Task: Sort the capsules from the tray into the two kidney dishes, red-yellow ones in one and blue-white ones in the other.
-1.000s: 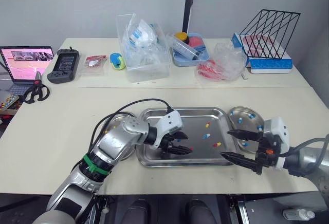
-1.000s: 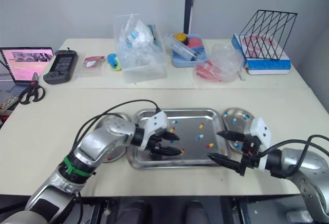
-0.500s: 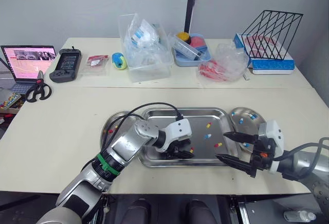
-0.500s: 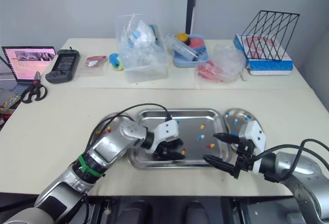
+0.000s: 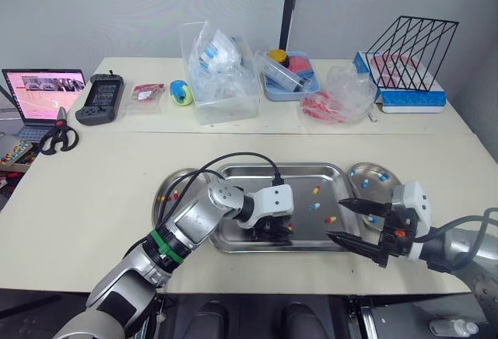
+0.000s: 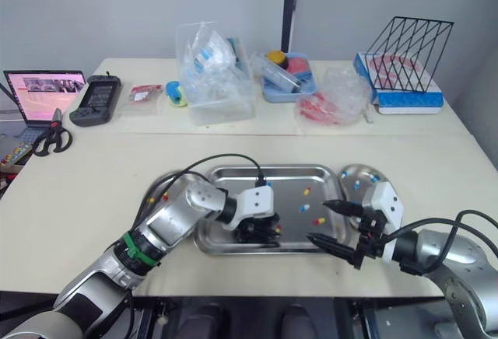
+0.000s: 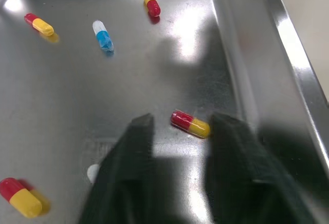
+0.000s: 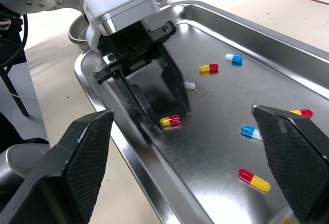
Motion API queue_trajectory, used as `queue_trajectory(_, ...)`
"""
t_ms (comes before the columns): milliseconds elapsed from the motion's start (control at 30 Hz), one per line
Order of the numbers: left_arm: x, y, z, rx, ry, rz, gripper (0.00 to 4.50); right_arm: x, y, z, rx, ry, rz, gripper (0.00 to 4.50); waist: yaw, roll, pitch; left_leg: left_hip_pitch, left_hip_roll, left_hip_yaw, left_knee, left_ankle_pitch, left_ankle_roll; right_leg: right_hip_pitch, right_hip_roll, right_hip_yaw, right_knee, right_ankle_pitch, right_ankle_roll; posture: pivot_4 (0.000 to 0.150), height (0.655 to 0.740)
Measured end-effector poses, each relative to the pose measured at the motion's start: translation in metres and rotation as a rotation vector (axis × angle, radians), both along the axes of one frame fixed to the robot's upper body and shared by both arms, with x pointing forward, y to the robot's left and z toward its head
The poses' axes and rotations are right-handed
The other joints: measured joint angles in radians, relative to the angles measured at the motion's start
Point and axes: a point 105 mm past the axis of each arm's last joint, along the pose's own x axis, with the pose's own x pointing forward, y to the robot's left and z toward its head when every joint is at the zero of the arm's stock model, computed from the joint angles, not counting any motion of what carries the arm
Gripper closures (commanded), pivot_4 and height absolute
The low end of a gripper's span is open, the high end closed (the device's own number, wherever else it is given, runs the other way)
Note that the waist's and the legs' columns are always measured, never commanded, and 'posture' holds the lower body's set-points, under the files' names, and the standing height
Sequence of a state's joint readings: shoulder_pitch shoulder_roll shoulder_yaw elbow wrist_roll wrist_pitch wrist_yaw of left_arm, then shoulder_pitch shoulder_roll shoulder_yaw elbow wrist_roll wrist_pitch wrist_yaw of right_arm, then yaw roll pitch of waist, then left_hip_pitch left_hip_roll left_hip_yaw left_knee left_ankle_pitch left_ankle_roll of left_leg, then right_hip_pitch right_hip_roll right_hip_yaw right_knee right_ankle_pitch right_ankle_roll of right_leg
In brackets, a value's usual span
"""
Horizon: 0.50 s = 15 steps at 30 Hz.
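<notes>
Left gripper (image 5: 271, 230) has slid toward tray (image 5: 280, 167) near edge; fingers spread, straddling 1 red-yellow capsule (image 7: 190, 124) (not yet pinched). Step: pick. Next: close, lift, carry to dish (image 5: 165, 182) at tray's left edge. Right gripper (image 5: 336, 219) released, at tray's right near corner.

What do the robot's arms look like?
Both arms are shiny silver with a white block at the wrist and two black jaws. The left arm wears a green band and has black cables looping over it. The right arm has a black cable too, and a small red mark by its wrist.
</notes>
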<state>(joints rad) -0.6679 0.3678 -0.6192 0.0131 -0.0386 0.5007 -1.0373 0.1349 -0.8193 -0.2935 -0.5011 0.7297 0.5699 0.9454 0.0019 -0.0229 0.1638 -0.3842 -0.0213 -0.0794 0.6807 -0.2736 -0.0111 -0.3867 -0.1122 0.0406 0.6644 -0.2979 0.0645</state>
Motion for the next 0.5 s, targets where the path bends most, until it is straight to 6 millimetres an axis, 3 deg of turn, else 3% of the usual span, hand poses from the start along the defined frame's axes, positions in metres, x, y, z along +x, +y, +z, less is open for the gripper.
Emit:
queue_trajectory(67, -0.0004, -0.0005, -0.0001, -0.001, 0.004, -0.003, 4.46, 0.0008, -0.0002, -0.0002, 0.004, -0.002, -0.009, 0.0, 0.0, 0.0, 0.0, 0.0, 0.0, 0.0, 0.0, 0.0, 0.0, 0.0, 0.0, 0.0, 0.0, 0.0, 0.0, 0.15, 0.7275)
queue_trajectory(500, 0.0014, -0.0037, 0.0016, -0.035, 0.046, -0.003, 4.46, 0.0054, -0.005, -0.0015, 0.001, -0.009, -0.045, 0.0, 0.003, 0.0, 0.0, 0.0, 0.0, 0.0, 0.001, 0.0, 0.0, 0.0, 0.0, 0.0, 0.0, 0.0, 0.0, 0.15, 0.7275)
